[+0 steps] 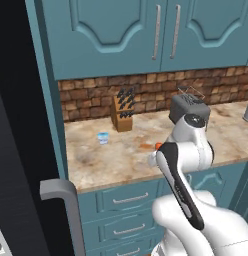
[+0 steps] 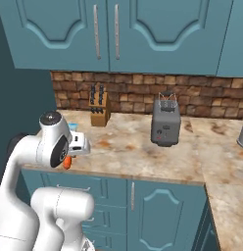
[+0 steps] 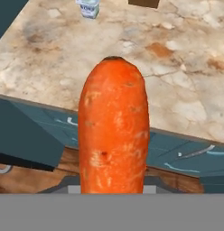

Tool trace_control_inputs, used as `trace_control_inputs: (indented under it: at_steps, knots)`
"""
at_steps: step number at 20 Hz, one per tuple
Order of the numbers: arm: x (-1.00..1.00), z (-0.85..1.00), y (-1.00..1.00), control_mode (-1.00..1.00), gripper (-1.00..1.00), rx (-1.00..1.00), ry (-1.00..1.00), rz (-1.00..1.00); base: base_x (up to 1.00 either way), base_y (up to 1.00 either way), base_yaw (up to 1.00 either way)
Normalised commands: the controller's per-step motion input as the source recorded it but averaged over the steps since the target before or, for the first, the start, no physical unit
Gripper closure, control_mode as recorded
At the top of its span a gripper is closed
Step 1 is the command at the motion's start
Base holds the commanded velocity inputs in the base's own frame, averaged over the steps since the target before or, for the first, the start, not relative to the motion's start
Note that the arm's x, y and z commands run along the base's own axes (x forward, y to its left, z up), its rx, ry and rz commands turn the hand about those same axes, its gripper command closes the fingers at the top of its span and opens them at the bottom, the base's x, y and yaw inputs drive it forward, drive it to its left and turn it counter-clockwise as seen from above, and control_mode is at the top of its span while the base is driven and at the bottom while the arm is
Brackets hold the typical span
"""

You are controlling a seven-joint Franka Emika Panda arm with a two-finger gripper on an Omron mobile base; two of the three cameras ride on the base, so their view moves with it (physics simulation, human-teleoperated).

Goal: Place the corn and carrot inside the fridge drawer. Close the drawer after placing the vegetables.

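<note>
1. Three views were given; in the left base view the carrot [image 1: 158, 146] was seen as a small orange tip beside the white arm, above the front part of the marble counter [image 1: 121, 155]. A knife block [image 1: 123, 111] with dark handles was stood against the brick wall, a small blue-and-white cup [image 1: 103, 138] was set in front of it, and a grey toaster [image 1: 188, 109] was partly hidden behind the arm. A grey bar handle [image 1: 63, 200] on a dark door was shown at lower left.

2. In the right base view the carrot [image 2: 67, 162] was seen hanging under the gripper [image 2: 70, 158], at the counter's front edge, above the blue drawers [image 2: 77, 196]. The toaster [image 2: 165, 121] was shown whole and the knife block [image 2: 99, 106] to its left.

3. In the hand view the carrot [image 3: 114, 131] was shown close up, upright between the jaws, which were closed narrowly on it; the fingertips themselves were hidden. The cup [image 3: 88, 8] lay beyond on the counter [image 3: 186, 94]. What the cup held could not be told.
</note>
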Motion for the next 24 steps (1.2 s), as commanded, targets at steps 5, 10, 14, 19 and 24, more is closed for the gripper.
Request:
trace_control_inputs:
  at_steps: [5, 10, 14, 19, 24]
  knots:
    - [-0.51, 0.00, -0.18, 1.00, 1.00, 0.00, -0.02, 0.00, -0.20, -0.07, 0.00]
    - [0.00, 0.00, 0.00, 1.00, 1.00, 0.00, 0.00, 0.00, -1.00, -0.10, 0.00]
    - [0.00, 0.00, 0.00, 1.00, 1.00, 0.00, 0.00, 0.00, -1.00, 0.37, 0.16]
    - [0.00, 0.00, 0.00, 1.00, 1.00, 0.00, 0.00, 0.00, -1.00, 0.23, 0.34]
    - [0.00, 0.00, 0.00, 1.00, 1.00, 0.00, 0.00, 0.00, -0.94, 0.26, 0.46]
